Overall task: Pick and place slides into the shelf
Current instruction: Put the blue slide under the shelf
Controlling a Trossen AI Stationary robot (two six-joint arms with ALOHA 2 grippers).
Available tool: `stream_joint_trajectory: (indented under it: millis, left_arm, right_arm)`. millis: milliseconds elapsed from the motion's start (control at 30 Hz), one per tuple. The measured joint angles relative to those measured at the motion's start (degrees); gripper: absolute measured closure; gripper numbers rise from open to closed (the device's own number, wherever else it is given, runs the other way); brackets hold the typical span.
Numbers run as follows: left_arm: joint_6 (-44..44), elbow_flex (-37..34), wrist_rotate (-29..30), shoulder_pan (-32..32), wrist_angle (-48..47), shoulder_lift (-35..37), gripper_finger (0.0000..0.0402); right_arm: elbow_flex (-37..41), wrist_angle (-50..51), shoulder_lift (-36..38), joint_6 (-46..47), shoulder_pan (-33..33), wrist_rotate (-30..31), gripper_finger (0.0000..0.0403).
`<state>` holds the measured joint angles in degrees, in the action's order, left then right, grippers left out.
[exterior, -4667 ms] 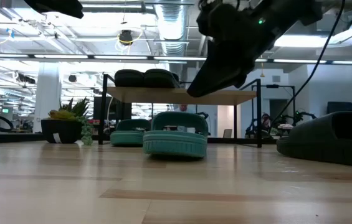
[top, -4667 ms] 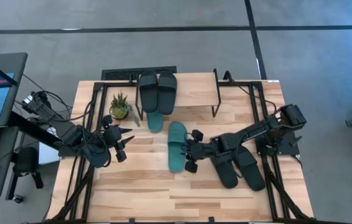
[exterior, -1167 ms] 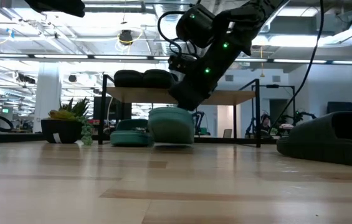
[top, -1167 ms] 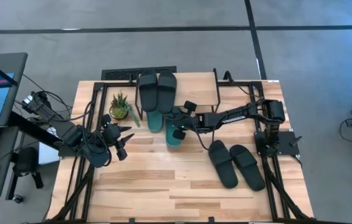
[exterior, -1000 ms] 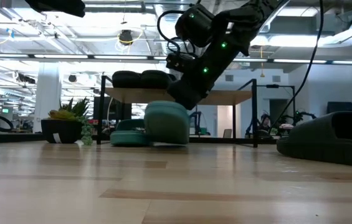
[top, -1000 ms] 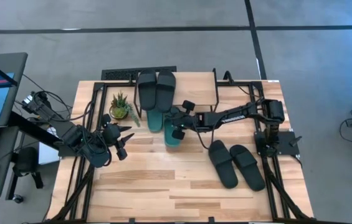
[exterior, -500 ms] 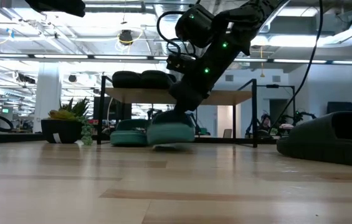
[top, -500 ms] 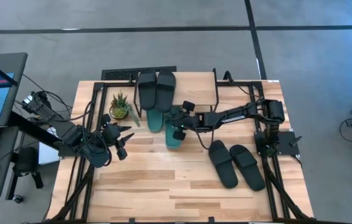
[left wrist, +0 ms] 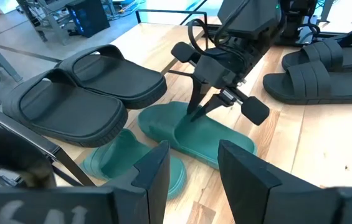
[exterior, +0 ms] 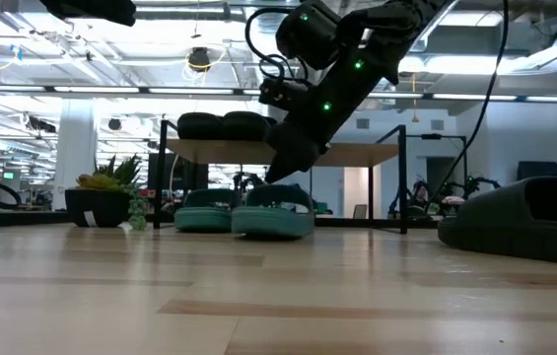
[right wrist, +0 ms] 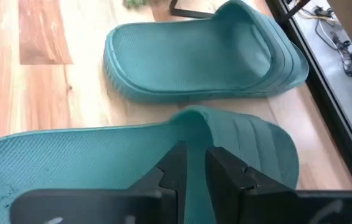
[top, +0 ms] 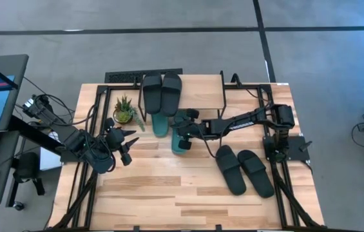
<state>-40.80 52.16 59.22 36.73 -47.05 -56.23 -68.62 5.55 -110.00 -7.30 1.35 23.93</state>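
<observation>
Reaching in at the front of the shelf [top: 201, 94], a low rack with a light wooden top board on thin black legs, the right gripper [top: 181, 133] hangs just over the strap of a teal green rubber slide [top: 179, 144]. That slide lies flat on the wooden table [top: 149, 193], its toe end under the shelf's front edge. The gripper's two dark fingers [right wrist: 225, 167] stand only slightly parted, straddling the strap's edge without clamping it; nothing is lifted.

A second teal green slide [top: 160, 125] lies just beside the first, also partly under the shelf. On top of the shelf's board a pair of black rubber slides [top: 162, 94] sit side by side. Two more black slides [top: 243, 171] lie on the table well in front of the shelf, on the right arm's side.

A small potted green plant [top: 124, 109] stands just beside the shelf's left legs. The left gripper [top: 128, 145] waits in front of that plant, fingers partly open, holding nothing.
</observation>
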Motion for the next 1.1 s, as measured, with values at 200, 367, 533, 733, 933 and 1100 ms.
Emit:
stream_joint_trajectory:
  millis: [200,367,533,733,933,1100]
  left_arm:
    - [0.0,0.0,-1.2,0.0,0.0,0.0,0.0276]
    - [0.4,0.0,-1.1,0.0,0.0,0.0,0.0276]
    - [0.6,0.0,-0.9,0.0,0.0,0.0,0.0276]
    - [1.0,0.0,-0.1,0.0,0.0,0.0,0.0276]
    - [1.1,0.0,0.6,0.0,0.0,0.0,0.0276]
    - [1.0,0.0,0.6,0.0,0.1,0.0,0.0276]
  right_arm:
    - [0.0,4.4,1.6,3.2,-1.1,-0.1,0.0354]
    - [0.0,8.5,1.9,4.3,-3.4,-3.1,0.0354]
    - [0.0,8.7,2.0,5.9,-7.8,-4.6,0.0354]
    - [0.0,5.1,2.0,8.8,-12.5,-4.6,0.0354]
    - [0.0,-0.8,1.1,8.7,-15.4,-8.3,0.0354]
    - [0.1,-0.9,-1.1,11.1,-14.8,-9.1,0.0354]
